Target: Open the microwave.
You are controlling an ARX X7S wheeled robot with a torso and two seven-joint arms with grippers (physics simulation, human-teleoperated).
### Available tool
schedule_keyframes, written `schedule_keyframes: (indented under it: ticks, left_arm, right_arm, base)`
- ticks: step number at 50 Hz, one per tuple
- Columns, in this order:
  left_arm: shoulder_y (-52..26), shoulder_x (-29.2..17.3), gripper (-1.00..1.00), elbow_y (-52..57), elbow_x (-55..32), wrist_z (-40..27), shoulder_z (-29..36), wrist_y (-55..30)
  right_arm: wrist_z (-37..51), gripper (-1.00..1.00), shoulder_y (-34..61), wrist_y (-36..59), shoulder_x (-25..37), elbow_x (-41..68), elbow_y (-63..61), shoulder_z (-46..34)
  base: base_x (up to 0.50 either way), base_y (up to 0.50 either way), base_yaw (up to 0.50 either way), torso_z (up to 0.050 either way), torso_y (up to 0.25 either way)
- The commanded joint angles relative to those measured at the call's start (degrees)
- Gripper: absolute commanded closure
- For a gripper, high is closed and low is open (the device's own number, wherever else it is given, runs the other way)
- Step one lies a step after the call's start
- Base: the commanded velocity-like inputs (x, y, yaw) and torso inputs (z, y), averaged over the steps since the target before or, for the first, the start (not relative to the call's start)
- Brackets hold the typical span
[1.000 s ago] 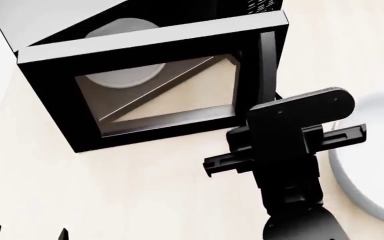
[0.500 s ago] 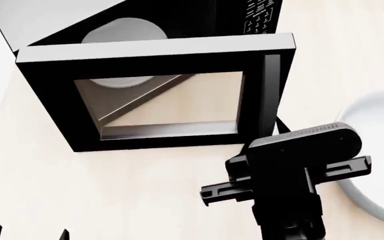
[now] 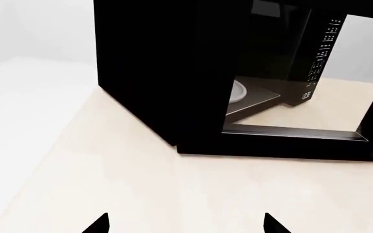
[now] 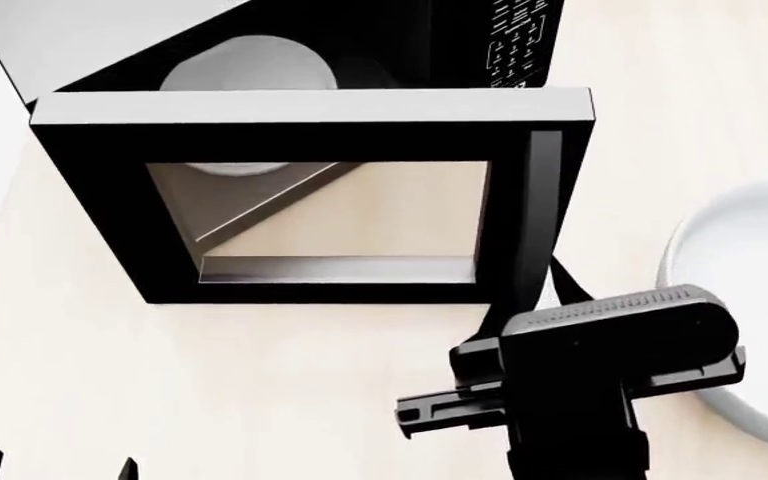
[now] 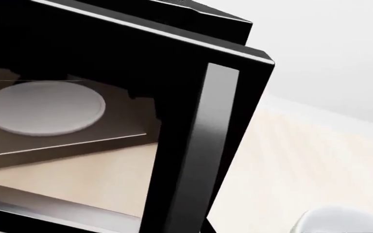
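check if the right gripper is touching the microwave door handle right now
Cannot tell. In the head view the right arm's wrist covers the right gripper where it meets the handle of the microwave.

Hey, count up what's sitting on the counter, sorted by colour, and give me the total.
Black: 1, the microwave, door swung open
White: 1, a round dish at the right
Total: 2

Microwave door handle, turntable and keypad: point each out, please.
door handle (image 4: 542, 215), head view, middle of the vertical bar.
turntable (image 5: 44, 108), right wrist view, centre of the white disc.
keypad (image 3: 319, 60), left wrist view, white-lettered buttons.
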Motion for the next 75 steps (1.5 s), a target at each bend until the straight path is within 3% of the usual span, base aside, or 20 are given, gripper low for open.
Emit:
schedule_keyframes:
  ticks: [1,4,5,25,45,61,66,75]
  left_arm:
    - [0.04,-0.17,-1.00,0.07,0.00,-0.19,0.16,0.15]
    - [-0.04,-0.13,-1.00,-0.13,0.12,-0.26,0.27,0.17]
    - [0.04,-0.18,-1.00,-0.01,0.12,-0.28,0.27,0.22]
    - [-0.16,-0.37,-1.00,-0.35,-0.06,-0.48,0.62,0.29]
    - [-0.07,-0.74,-1.00,0.09,-0.12,-0.90,0.84,0.31]
    - [-0.15,-1.02,-1.00,0.38,-0.23,-1.15,1.05,0.29]
    - [-0.11,-1.11,-1.00,0.43,-0.30,-1.19,1.06,0.42]
    - [0.15,-1.34,-1.00,0.73,-0.51,-1.28,1.13,0.55]
  right_arm:
    - [-2.76,1.00,0.00,-3.55,-0.80,6.15,-1.17,-1.66]
    - [-2.86,1.00,0.03,-3.62,-0.79,6.18,-0.81,-1.83]
    - [-2.83,-1.00,0.00,-4.06,-0.91,6.07,-0.48,-1.75]
    - [-2.67,-1.00,0.33,-3.69,-0.80,7.41,-0.90,-0.94]
    - [-3.61,-1.00,-2.63,-6.82,1.49,10.40,-2.99,4.91]
    - [-1.26,-1.00,-3.66,-3.44,3.11,14.75,-9.92,9.83]
    - [1.18,-1.00,-1.38,2.69,3.90,18.89,-14.17,11.67]
    - [10.91,-1.00,8.76,20.05,4.49,35.65,-21.78,18.13]
  base:
    - [0.00,0.00,0.00,0.000,0.000]
    - [0.00,0.00,0.00,0.000,0.000]
    - [0.00,0.00,0.00,0.000,0.000]
    - [0.00,0.00,0.00,0.001,0.001]
    - [0.00,0.00,0.00,0.000,0.001]
    - [0.00,0.00,0.00,0.000,0.000]
    - [0.00,0.00,0.00,0.000,0.000]
    - [0.00,0.00,0.00,0.000,0.000]
